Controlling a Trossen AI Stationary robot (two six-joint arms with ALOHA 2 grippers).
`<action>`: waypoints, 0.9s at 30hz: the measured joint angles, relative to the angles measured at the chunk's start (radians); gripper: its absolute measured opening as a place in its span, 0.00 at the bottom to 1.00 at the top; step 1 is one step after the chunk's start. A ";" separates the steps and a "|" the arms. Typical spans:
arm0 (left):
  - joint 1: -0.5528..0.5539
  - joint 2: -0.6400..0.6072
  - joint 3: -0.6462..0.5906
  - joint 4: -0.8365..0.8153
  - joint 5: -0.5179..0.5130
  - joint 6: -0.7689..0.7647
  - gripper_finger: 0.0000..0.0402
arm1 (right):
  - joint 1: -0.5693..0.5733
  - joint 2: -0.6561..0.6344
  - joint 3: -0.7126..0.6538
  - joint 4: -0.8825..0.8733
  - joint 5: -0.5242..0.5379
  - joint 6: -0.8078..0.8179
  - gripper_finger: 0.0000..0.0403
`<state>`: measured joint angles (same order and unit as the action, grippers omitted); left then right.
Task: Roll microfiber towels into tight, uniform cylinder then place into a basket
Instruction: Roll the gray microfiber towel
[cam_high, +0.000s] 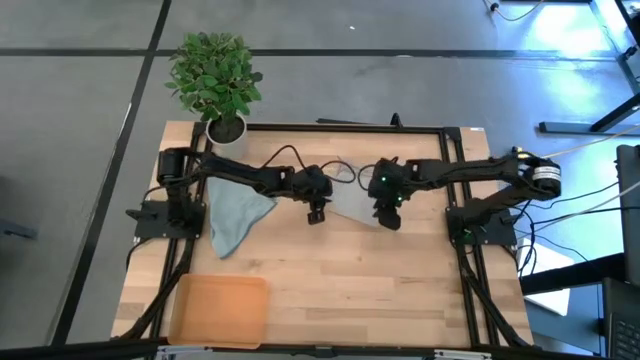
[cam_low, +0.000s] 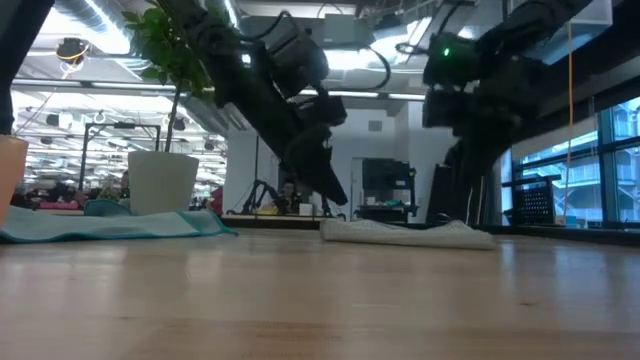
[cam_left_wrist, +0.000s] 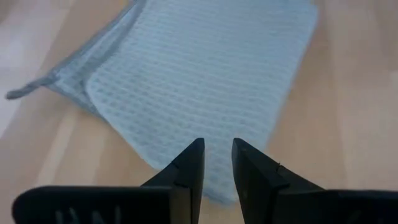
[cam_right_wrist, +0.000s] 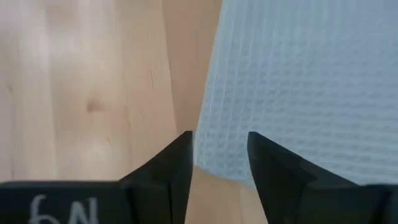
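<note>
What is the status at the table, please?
Both grippers open, empty, over grey towel. Towels flat, unrolled. Basket empty. Nothing blocking.

A pale waffle-textured towel (cam_left_wrist: 205, 81) lies flat on a light wooden table (cam_left_wrist: 354, 112), one corner folded into a thin grey flap. The left gripper (cam_left_wrist: 217, 163) hovers over the towel's near edge, its two dark fingers slightly apart, holding nothing.

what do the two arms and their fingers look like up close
Both arms are dark, jointed, with black cables looping off them. The left gripper and right gripper each have two black wedge-shaped fingers tapering to points. The right arm shows a green light; white handwriting marks its gripper body.
</note>
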<state>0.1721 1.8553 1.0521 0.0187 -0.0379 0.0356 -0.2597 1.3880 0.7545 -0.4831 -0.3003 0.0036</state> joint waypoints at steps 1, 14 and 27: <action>0.007 0.008 -0.002 0.005 0.000 0.000 0.18 | -0.003 -0.018 0.000 0.007 0.007 0.012 0.38; -0.015 0.070 -0.002 -0.049 0.044 -0.002 0.18 | -0.013 -0.197 0.001 -0.054 0.099 0.053 0.38; -0.196 0.058 0.001 -0.134 0.056 -0.172 0.18 | -0.040 -0.340 0.001 -0.206 0.176 0.028 0.38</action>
<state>-0.0240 1.9137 1.0531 -0.1157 0.0183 -0.1362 -0.2993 1.0482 0.7555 -0.6891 -0.1243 0.0313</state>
